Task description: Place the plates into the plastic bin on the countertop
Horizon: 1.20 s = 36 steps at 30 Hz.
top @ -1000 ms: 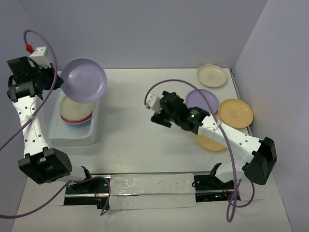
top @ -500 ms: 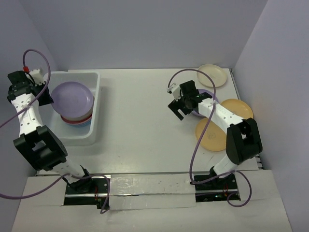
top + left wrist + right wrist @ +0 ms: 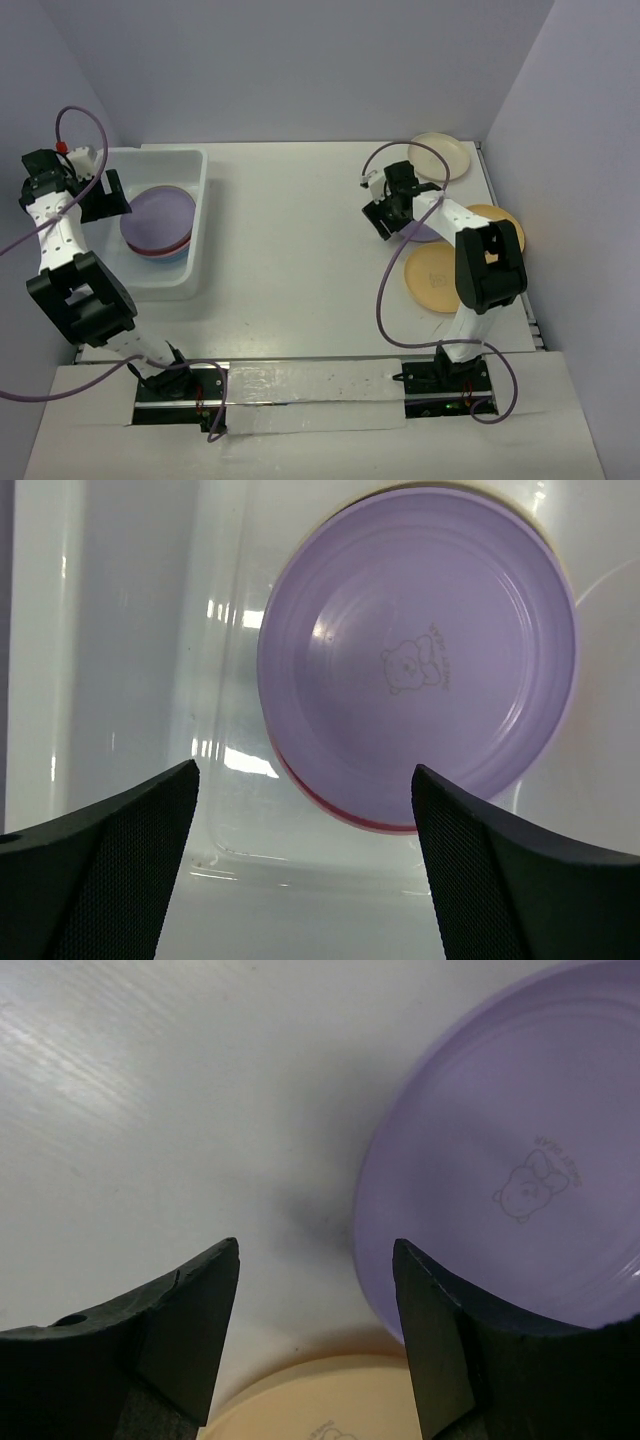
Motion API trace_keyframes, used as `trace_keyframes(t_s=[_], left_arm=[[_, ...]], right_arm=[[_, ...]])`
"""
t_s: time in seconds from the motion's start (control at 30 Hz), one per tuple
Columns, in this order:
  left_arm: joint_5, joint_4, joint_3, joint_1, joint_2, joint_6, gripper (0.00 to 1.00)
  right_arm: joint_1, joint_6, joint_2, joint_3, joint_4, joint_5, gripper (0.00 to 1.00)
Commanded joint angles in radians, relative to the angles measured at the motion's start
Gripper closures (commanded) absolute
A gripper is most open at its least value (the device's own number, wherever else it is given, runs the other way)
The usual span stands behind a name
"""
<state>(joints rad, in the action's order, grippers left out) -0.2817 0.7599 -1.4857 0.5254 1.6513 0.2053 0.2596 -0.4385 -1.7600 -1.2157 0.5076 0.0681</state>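
Left gripper (image 3: 305, 770) apart, right gripper (image 3: 315, 1245) apart, four plates (image 3: 438, 156) on countertop (image 3: 290, 230), one stack (image 3: 158, 212) in bin (image 3: 180, 157)

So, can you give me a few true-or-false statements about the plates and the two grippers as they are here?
1. A purple plate is the topmost plate in the plastic bin. True.
2. The left gripper grips that plate. False: its jaws are open above it, holding nothing.
3. The right gripper holds a plate. False: it is open and empty, by the edge of a second purple plate on the countertop.
4. A cream plate lies near the countertop's far right corner. True.
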Motion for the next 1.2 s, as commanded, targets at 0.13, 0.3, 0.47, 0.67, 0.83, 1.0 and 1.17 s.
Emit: trace_keyframes(t_s=[0.13,0.3,0.47,0.67,0.83,1.0,1.17], left_arm=[[-0.071,-0.007,-0.094,-0.008,-0.112,-0.022,0.07],[-0.105,0.015,-0.146,-0.008,-0.125,-0.039,0.06],[-0.131,0.04,-0.206,-0.007,-0.123,-0.053,0.03],[-0.268,0.097,-0.3,-0.011,-0.11,-0.088,0.01],[-0.35,0.107,-0.326,-0.079,-0.128,-0.096,0.01],[-0.309,0.121,-0.283,-0.254,-0.157,-0.059,0.01],[-0.294,0.142,-0.226,-0.464,-0.163,-0.036,0.07]], right_arm=[[-0.054,-0.001,-0.118,-0.105,-0.035,0.029,0.4],[-0.054,-0.02,-0.185,-0.137,-0.025,0.026,0.53],[-0.046,-0.059,-0.217,-0.16,0.013,0.051,0.82],[0.074,-0.118,-0.062,-0.109,0.051,0.087,1.0],[0.287,-0.183,0.147,-0.033,0.05,0.018,1.0],[0.537,-0.233,0.257,0.022,0.054,-0.051,1.0],[0.786,-0.3,0.323,0.1,0.015,-0.227,1.0]])
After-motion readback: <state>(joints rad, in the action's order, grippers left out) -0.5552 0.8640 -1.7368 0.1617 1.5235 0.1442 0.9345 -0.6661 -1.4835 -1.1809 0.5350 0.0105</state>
